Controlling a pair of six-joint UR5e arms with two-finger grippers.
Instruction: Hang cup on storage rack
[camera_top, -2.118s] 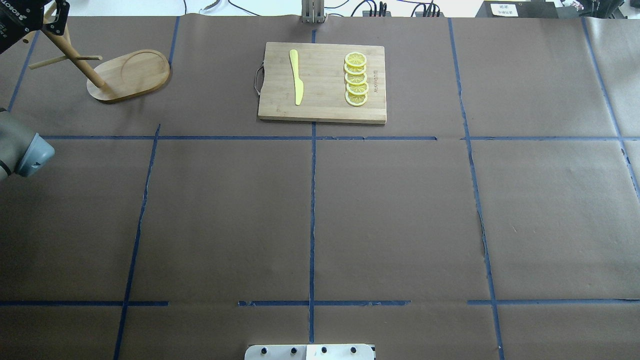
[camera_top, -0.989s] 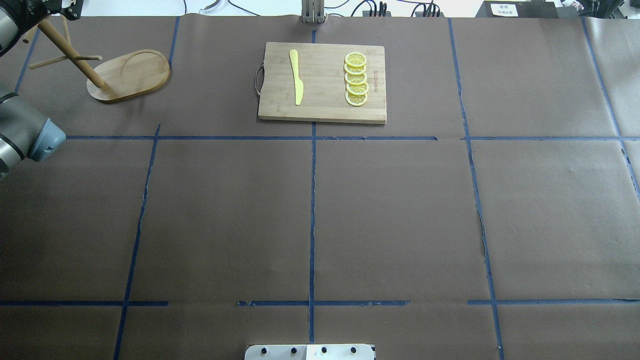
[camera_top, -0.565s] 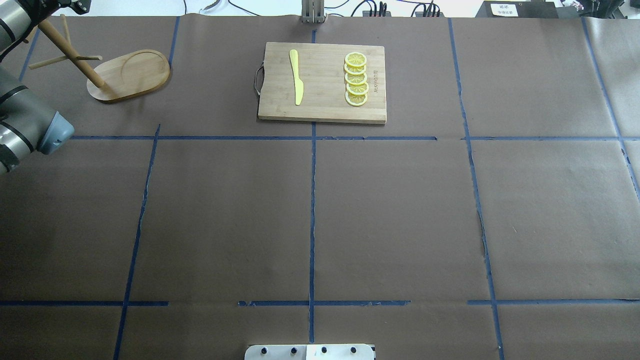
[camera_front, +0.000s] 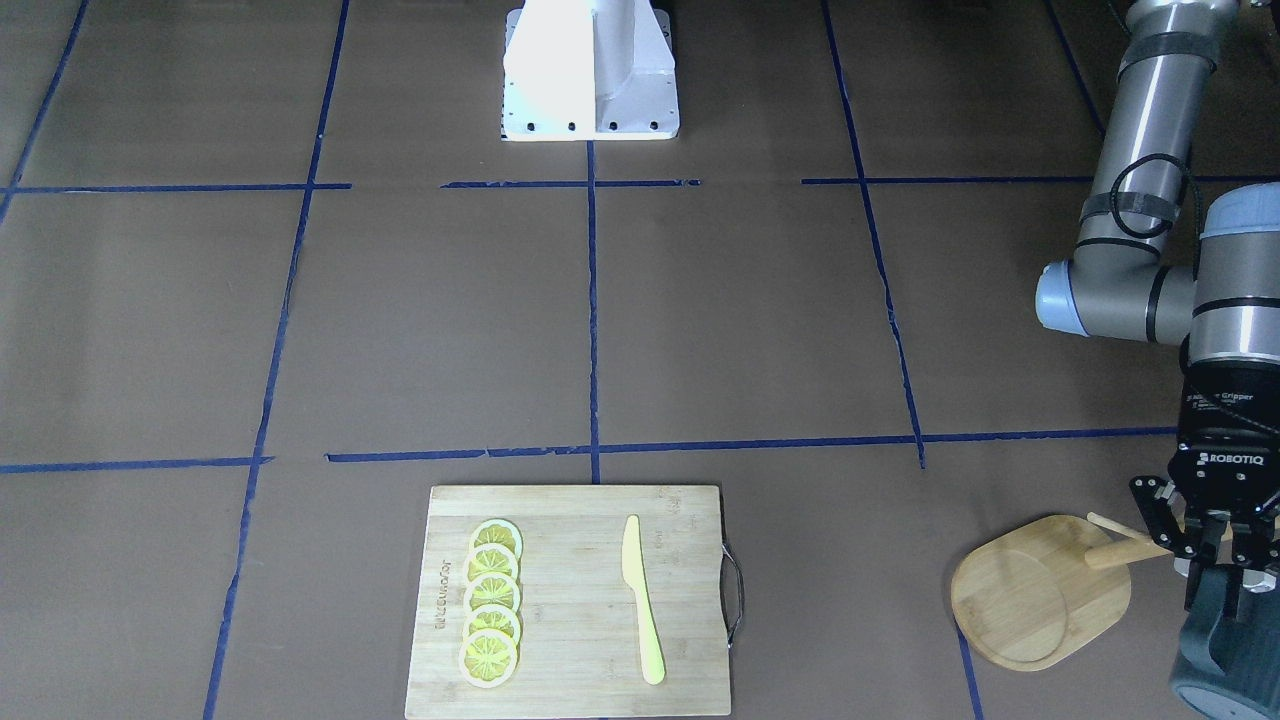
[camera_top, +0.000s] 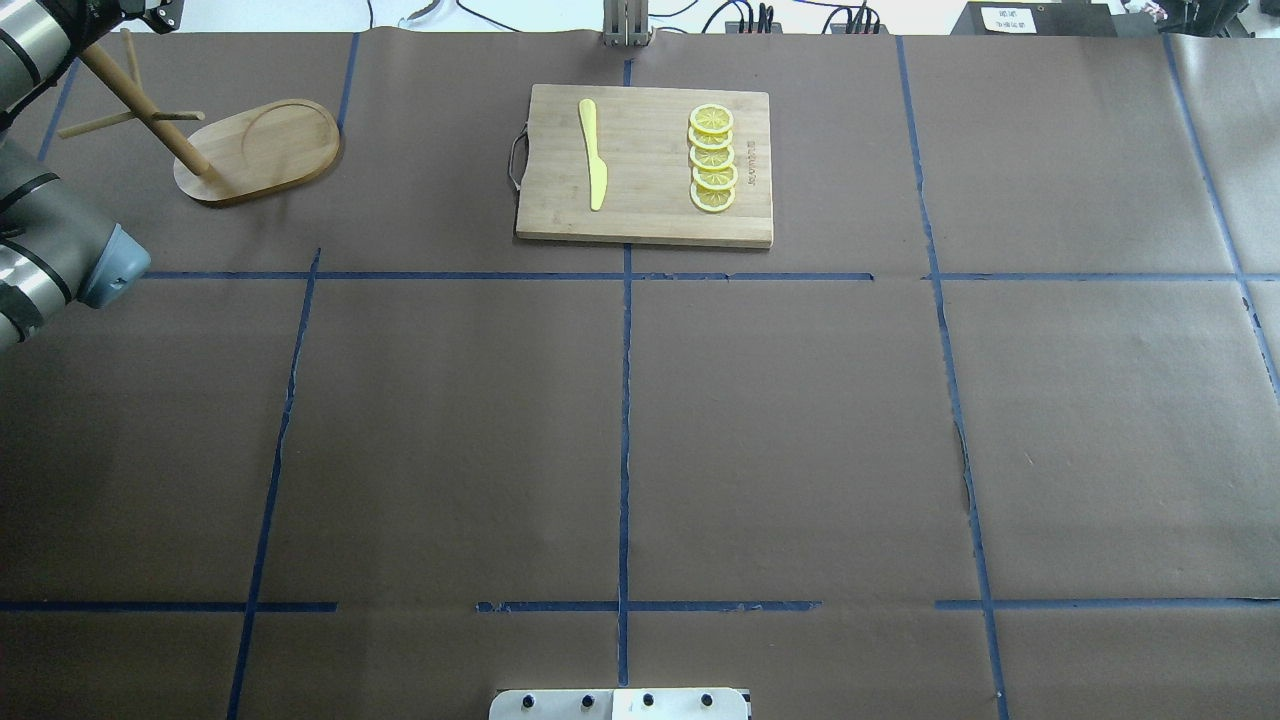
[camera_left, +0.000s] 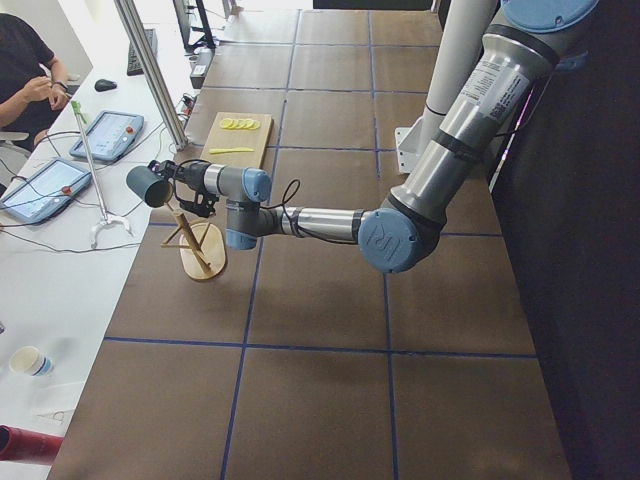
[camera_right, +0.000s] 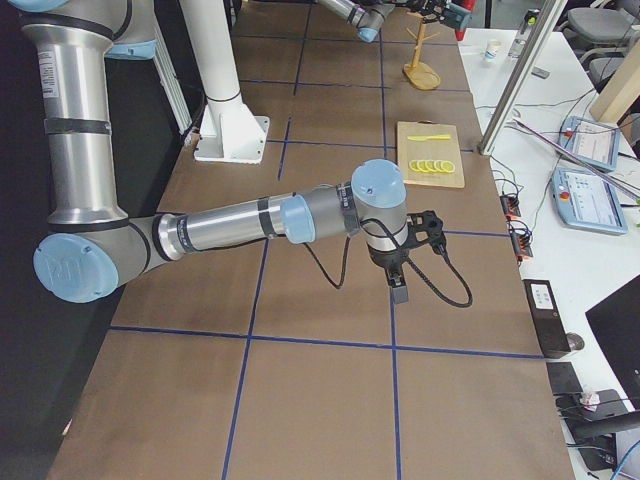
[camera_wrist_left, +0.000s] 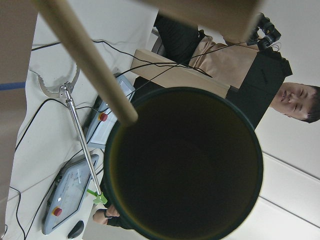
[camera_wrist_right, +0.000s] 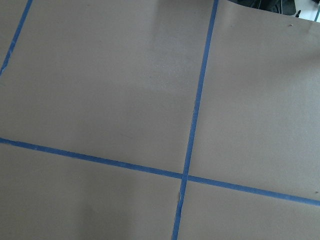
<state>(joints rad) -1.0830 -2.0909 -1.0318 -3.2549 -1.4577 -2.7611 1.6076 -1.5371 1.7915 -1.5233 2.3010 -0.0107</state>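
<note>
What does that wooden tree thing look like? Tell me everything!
The storage rack is a light wooden mug tree: a flat rounded base with a ring groove, one pole rising near the base's end, and thin pegs slanting off it. It stands on the brown table cover near the far left corner. The left gripper holds the cup close to its top pegs; whether they touch, I cannot tell.

cup (camera_left: 150, 186) dk blue-grey | rack (camera_top: 265, 148) lt wood | lemon slices (camera_top: 712, 158) yellow
</note>
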